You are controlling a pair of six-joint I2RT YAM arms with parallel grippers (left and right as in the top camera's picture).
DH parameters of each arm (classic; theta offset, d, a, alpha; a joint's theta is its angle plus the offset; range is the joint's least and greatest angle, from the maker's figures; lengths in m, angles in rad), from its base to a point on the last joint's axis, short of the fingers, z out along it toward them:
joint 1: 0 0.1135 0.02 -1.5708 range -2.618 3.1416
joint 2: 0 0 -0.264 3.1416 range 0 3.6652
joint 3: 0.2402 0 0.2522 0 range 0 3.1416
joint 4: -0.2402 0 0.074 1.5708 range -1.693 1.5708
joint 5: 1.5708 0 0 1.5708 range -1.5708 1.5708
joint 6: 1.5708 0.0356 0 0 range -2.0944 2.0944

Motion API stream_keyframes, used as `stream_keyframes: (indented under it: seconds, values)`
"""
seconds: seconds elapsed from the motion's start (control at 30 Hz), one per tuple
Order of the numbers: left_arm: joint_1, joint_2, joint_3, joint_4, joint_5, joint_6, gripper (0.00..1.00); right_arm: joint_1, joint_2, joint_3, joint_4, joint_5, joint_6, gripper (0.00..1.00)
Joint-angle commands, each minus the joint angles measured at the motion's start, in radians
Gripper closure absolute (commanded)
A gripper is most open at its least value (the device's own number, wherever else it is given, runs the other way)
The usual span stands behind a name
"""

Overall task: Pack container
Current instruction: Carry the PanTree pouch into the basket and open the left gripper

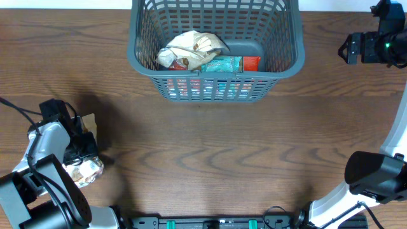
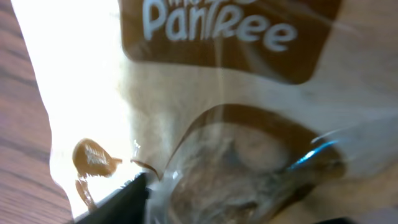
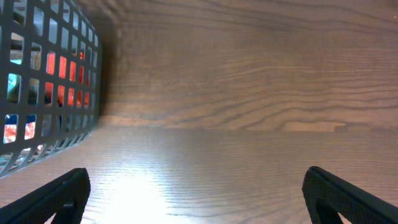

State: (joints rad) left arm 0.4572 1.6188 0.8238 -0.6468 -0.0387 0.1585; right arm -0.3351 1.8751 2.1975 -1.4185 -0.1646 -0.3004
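The container, a dark grey lattice basket (image 1: 216,79), stands at the far middle of the table and holds a cream packet (image 1: 191,46), a teal packet (image 1: 224,64) and a red packet (image 1: 252,63). Its side also shows in the right wrist view (image 3: 50,93). My left gripper (image 1: 81,152) is at the near left, closed around a glossy tan and brown snack packet (image 1: 88,170). That packet (image 2: 236,106) fills the left wrist view, pressed between my fingers (image 2: 236,205). My right gripper (image 1: 348,49) is open and empty to the right of the basket, with bare table between its fingers (image 3: 196,193).
The wooden table (image 1: 222,152) stretches between the basket and the near edge. The right arm's base (image 1: 375,178) stands at the near right. A cable (image 1: 16,108) runs at the left edge.
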Motion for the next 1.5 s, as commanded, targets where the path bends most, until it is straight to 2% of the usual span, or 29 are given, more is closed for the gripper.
stream_keyframes:
  seconds: [0.0,0.03,0.1,0.17,0.33,0.5,0.73,0.9,1.13,1.23,1.3,1.4,1.47]
  values:
    - [0.005,0.016,-0.005,-0.002,0.003,-0.021,0.71,-0.005,0.008,-0.002,-0.003,-0.008,-0.015,0.01]
    - [0.005,0.016,-0.005,-0.001,0.003,-0.034,0.73,-0.005,0.008,-0.002,-0.003,-0.008,-0.015,0.01]
    - [0.005,0.016,-0.005,0.001,0.011,-0.052,0.94,-0.005,0.008,-0.002,-0.003,-0.008,-0.015,0.01]
    - [0.005,0.016,-0.005,0.002,0.047,-0.055,0.94,-0.005,0.008,-0.002,-0.003,-0.008,-0.015,0.01]
    - [0.002,0.01,0.022,-0.006,0.259,-0.075,0.94,-0.005,0.008,-0.002,-0.002,-0.008,-0.015,0.01]
    - [-0.038,-0.032,0.14,-0.133,0.35,-0.112,0.94,-0.005,0.008,-0.002,0.001,-0.008,-0.015,0.01]
    - [-0.163,-0.138,0.468,-0.317,0.367,-0.12,0.94,-0.005,0.008,-0.002,0.003,-0.008,-0.016,0.01]
    - [-0.245,-0.155,0.754,-0.393,0.36,-0.211,0.94,-0.005,0.008,-0.002,0.004,-0.008,-0.02,0.01]
    - [-0.424,-0.135,1.065,-0.346,0.359,-0.216,0.94,-0.005,0.008,-0.002,0.003,-0.008,-0.019,0.01]
    - [-0.512,-0.106,1.168,-0.288,0.339,-0.188,0.94,-0.005,0.008,-0.002,0.003,-0.008,-0.019,0.01]
    - [-0.572,-0.086,1.214,-0.244,0.312,-0.113,0.94,-0.005,0.008,-0.002,0.0,-0.007,-0.019,0.01]
    - [-0.674,-0.057,1.238,-0.146,0.288,0.062,0.94,-0.005,0.008,-0.002,-0.004,-0.008,-0.019,0.01]
    - [-0.732,-0.032,1.238,-0.087,0.288,0.222,0.94,-0.005,0.008,-0.002,-0.007,-0.008,-0.019,0.01]
